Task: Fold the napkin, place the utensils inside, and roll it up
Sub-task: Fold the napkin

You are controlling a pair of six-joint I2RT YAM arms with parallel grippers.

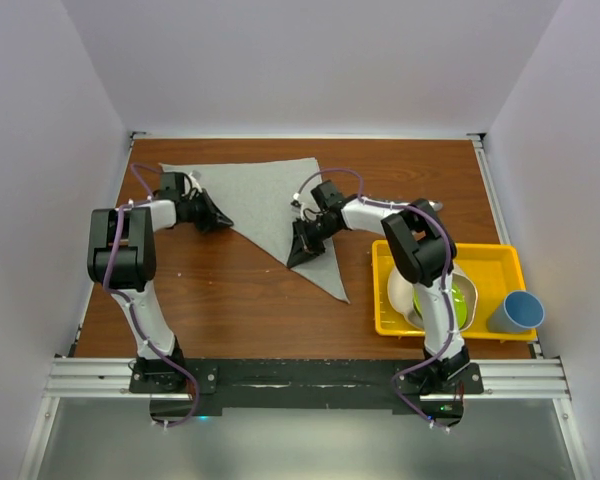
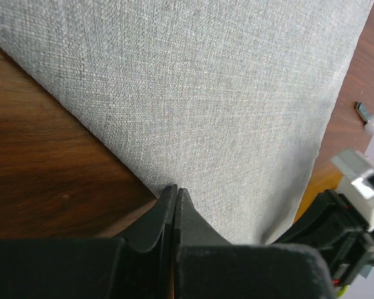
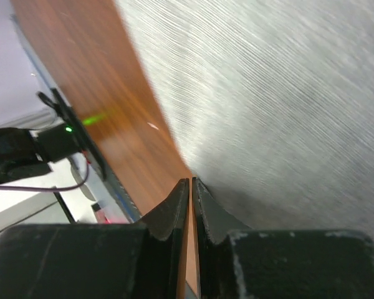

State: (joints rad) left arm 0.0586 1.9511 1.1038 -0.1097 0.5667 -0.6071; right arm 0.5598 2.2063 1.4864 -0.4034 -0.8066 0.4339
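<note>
- Brown wooden tabletop (image 1: 240, 290) boxed in by white walls fills the top view; the light grey soft cloth napkin (image 1: 270, 200) lies flat on it in the upper middle of the frame as a triangle, its long slanted edge running down toward the lower right
- Left gripper (image 1: 218, 218) sits at that slanted edge toward the left of the frame; its wrist view shows the two black fingers pressed together, tips right at the cloth's border
- Right gripper (image 1: 302, 255) rests lower along the same edge, fingers drawn together with only a hairline slit between them; whether either one has pinched any cloth I cannot tell
- Yellow plastic tray (image 1: 500, 255) at the right holds a white bowl (image 1: 400, 290), with a blue cup (image 1: 517, 312) at its lower right corner; the silver spoon I cannot pick out with certainty
- Judged from this, the diagonal fold is in and the crease is being set
- To do it well: press low along the slanted edge, keep both tips level so the layers do not skew, and lift straight up when letting go so the cloth is not dragged
</note>
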